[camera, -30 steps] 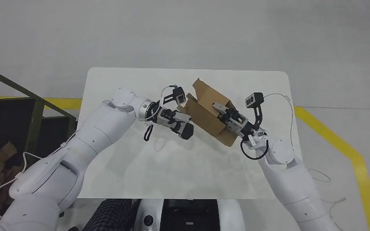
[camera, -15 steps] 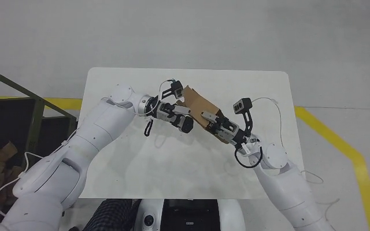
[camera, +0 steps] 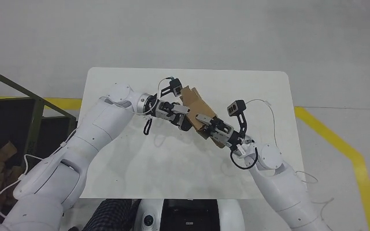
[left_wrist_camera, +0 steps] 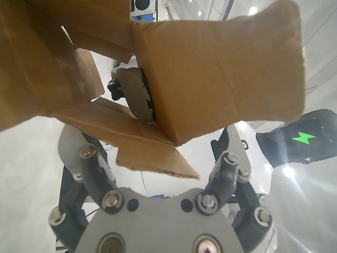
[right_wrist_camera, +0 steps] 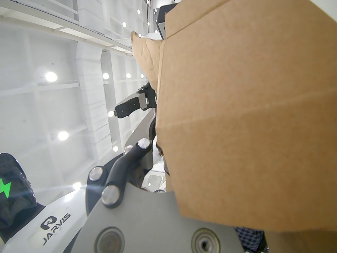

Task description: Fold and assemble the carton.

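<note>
Right gripper (camera: pixel 203 120) clamps brown cardboard carton (camera: pixel 195 103), lifted off white bench (camera: pixel 260 86) for folding. Left gripper (camera: pixel 182 118) gapes wide by a flap (left_wrist_camera: pixel 216 72).

The carton (camera: pixel 199 110) is plain brown cardboard, paler and rougher along its cut edges. The desk (camera: pixel 127 167) is white. The floor (camera: pixel 231 34) is pale grey, crossed by a yellow stripe (camera: pixel 341 147). The left pincer (camera: pixel 184 122) has black links on a grey metal plate with silver bolts. The right pincer (camera: pixel 202 120) shows the same black, grey and silver. The left arm (camera: pixel 110 124) and right arm (camera: pixel 283 185) are white with black cables.
</note>
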Controlling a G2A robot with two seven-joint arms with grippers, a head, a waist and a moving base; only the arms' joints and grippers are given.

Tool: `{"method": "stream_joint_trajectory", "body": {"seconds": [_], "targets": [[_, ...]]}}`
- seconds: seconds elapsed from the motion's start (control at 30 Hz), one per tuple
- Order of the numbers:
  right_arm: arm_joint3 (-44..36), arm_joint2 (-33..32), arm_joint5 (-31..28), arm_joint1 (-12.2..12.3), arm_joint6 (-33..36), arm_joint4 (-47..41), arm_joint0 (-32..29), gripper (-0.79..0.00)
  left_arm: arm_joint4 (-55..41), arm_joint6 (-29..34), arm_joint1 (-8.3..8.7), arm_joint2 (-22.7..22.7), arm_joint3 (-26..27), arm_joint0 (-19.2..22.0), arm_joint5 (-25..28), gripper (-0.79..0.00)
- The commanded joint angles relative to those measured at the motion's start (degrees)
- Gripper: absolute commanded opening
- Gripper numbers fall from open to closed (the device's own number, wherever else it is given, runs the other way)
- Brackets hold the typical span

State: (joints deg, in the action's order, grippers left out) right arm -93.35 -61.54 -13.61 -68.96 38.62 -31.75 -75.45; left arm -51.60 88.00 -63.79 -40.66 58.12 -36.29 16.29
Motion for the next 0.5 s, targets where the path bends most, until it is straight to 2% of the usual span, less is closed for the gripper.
{"method": "stream_joint_trajectory", "body": {"seconds": [0.0, 0.23, 0.47], "targets": [[-0.35, 0.24, 0.12, -0.05, -0.12, 0.40, -0.15, -0.785, 0.15, 0.00, -0.03, -0.17, 0.04, -0.11, 0.00, 0.000], [-0.99, 0.28, -0.48, -0.24, -2.12, 2.07, -0.60, -0.785, 0.49, 0.00, -0.22, -0.42, 0.34, -0.23, 0.00, 0.000], [0.85, -3.97, -1.18, 0.36, -1.97, 4.54, 0.17, -0.785, 0.61, 0.00, 0.35, -1.54, 1.39, -0.87, 0.00, 0.000]]}}
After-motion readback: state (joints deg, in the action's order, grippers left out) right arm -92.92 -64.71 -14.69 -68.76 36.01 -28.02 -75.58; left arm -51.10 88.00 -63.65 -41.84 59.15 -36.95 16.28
